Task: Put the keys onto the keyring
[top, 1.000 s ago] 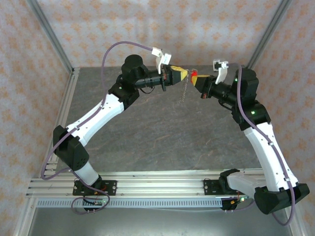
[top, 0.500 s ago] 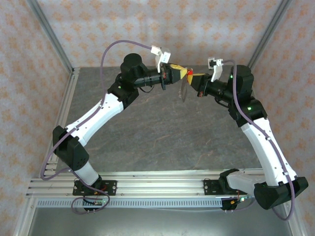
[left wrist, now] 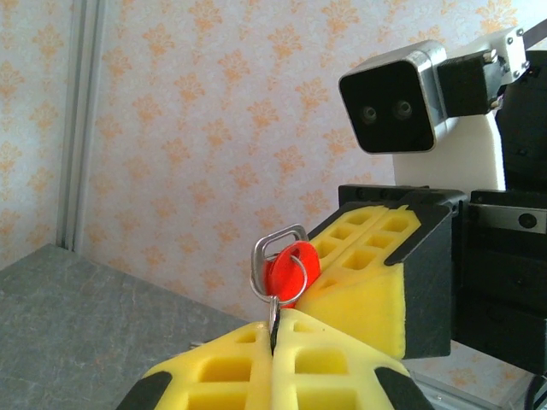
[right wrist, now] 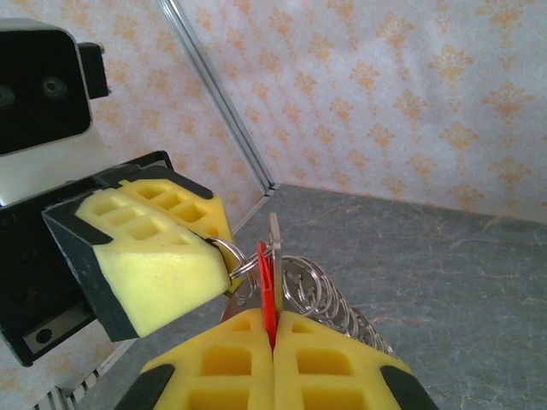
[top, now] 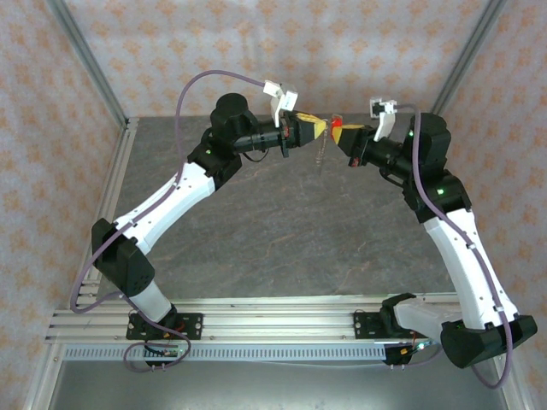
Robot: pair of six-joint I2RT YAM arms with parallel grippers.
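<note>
The keyring (top: 321, 154) is held in the air over the far part of the table (top: 282, 231), in the gap where the two arms meet. In the top view the left arm (top: 171, 201) reaches in from 9 o'clock and the right arm (top: 457, 243) from 3 o'clock, so their tips are almost nose to nose.

The left gripper (top: 314, 128) has its yellow pads pressed together on a thin metal part of the keyring. In the left wrist view a small silvery loop (left wrist: 272, 248) rises from between these pads toward 12 o'clock. The rest of the chain hangs freely, toward 6 o'clock in the top view, and touches nothing.

The right gripper (right wrist: 272, 342) is also closed, and it pinches the key (right wrist: 267, 286) by its red head. In the right wrist view the key stands edge-on, with its long axis pointing from the pads to 12 o'clock. The ring coils lie just beside it at 4 o'clock, and the left gripper's pad is very near at 10 o'clock.

The relation that matters is this: the key lies at 3 o'clock from the left gripper, just beside it, and the silvery loop seems to touch the red head. Whether the loop already passes through the key's hole cannot be told for certain. As a judgement, the threading looks done, and the next move is for the left gripper to let go.
</note>
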